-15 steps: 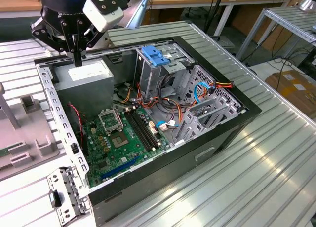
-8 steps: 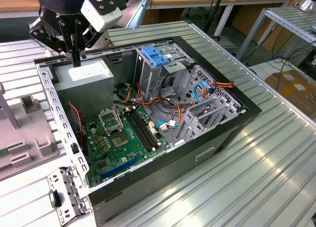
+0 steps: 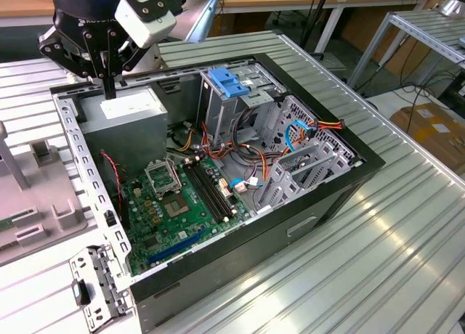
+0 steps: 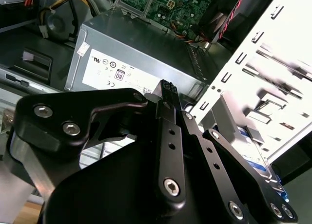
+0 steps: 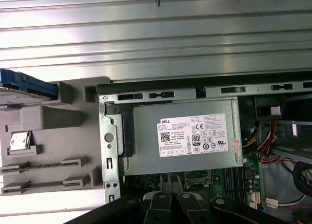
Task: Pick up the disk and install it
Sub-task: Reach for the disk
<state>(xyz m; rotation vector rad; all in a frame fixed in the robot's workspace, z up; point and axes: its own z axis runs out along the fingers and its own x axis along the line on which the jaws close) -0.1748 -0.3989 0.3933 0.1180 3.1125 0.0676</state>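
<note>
Disk lies on grey fixture at the exterior view's left, outside the computer case. Gripper hovers above the power supply, fingers pressed together, gripping nothing. Blue-capped drive cage stands further right.

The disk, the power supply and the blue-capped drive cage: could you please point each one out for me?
the disk (image 5: 29, 84), first wrist view, on its blue side rail.
the power supply (image 5: 192, 135), first wrist view, on its white sticker.
the drive cage (image 3: 227, 83), exterior view, on its blue plastic cap.
</note>
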